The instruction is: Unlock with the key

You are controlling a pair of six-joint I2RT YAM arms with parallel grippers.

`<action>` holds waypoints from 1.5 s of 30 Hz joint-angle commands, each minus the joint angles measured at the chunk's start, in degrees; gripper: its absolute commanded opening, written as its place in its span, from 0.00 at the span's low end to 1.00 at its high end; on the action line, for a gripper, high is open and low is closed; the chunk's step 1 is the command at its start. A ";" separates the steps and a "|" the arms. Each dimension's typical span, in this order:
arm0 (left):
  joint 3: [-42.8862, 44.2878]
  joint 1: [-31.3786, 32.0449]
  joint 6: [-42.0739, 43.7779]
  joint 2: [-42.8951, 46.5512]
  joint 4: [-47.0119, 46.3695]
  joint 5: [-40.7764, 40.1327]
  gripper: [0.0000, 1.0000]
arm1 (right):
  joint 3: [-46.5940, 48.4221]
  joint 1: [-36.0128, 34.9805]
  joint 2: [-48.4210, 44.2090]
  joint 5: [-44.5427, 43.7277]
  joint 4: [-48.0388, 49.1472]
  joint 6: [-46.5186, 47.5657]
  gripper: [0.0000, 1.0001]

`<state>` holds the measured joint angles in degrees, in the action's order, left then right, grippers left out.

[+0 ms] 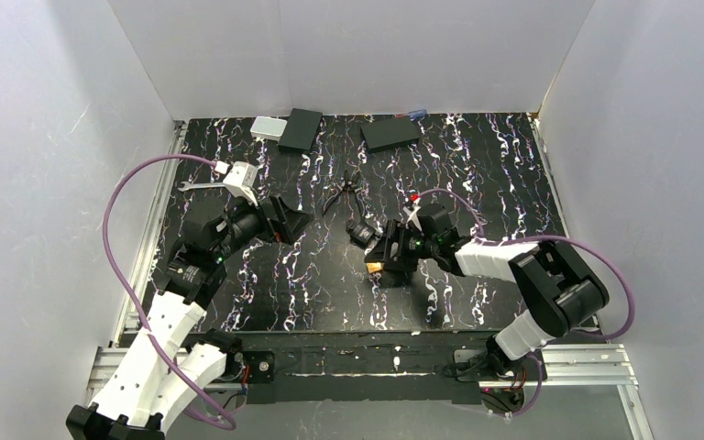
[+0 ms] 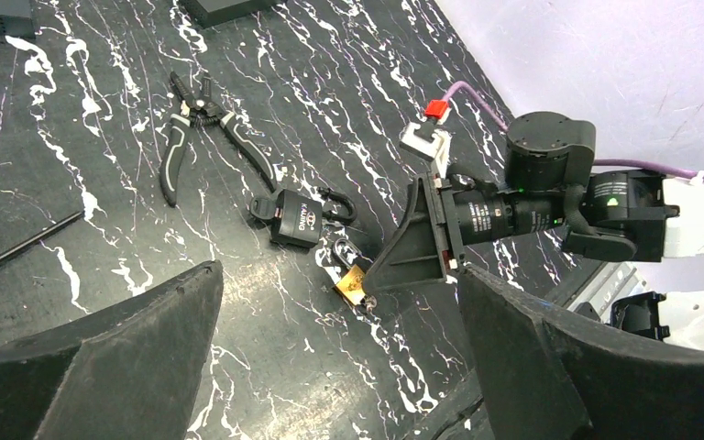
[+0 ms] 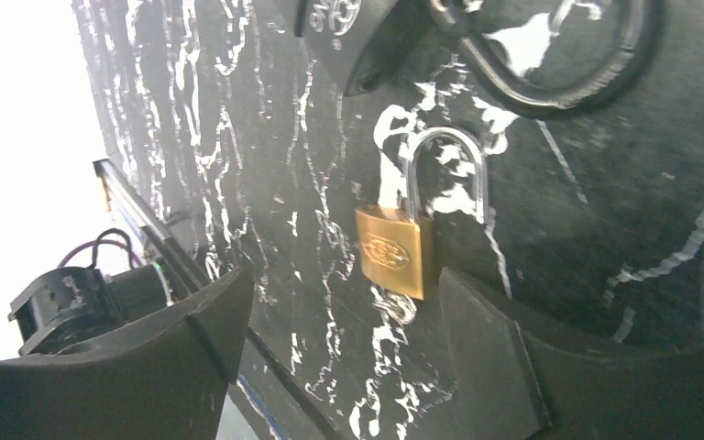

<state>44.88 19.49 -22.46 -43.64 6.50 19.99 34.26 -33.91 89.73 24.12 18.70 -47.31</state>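
Black marble-patterned tabletop veined in white fills a white-walled booth, and the small brass padlock with a silver shackle lies flat on it near the middle, just beside a larger black padlock. The right gripper is low over the brass lock with its jaws parted and grasping nothing; the lock lies just ahead of the gap between its fingertips, touched by neither. The left gripper is spread wide and empty, well to the left and pointed at the scene. In the right wrist view one leg of the shackle seems to stand clear of the brass body, so I judge the lock already sprung. A small silvery piece at the body's lower end may be the key, left in its slot, but it is too blurred to be sure. If so, little remains beyond drawing the arm away.
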 commanded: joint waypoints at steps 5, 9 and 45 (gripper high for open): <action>1.50 -0.23 1.34 0.06 0.48 -1.50 0.98 | 3.82 2.26 -10.29 -8.75 -19.24 11.04 0.84; 1.65 -0.23 1.75 0.04 0.65 -1.78 0.98 | 5.56 2.27 -15.55 -11.64 -26.19 16.59 0.83; -1.55 -0.15 14.81 10.81 13.44 -26.00 0.98 | -0.53 2.27 -55.64 -40.79 -27.69 17.27 0.98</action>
<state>43.55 19.51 -8.97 -32.53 19.42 -5.89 33.45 -31.83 35.81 -16.38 -10.57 -30.28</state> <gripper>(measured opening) 0.981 0.982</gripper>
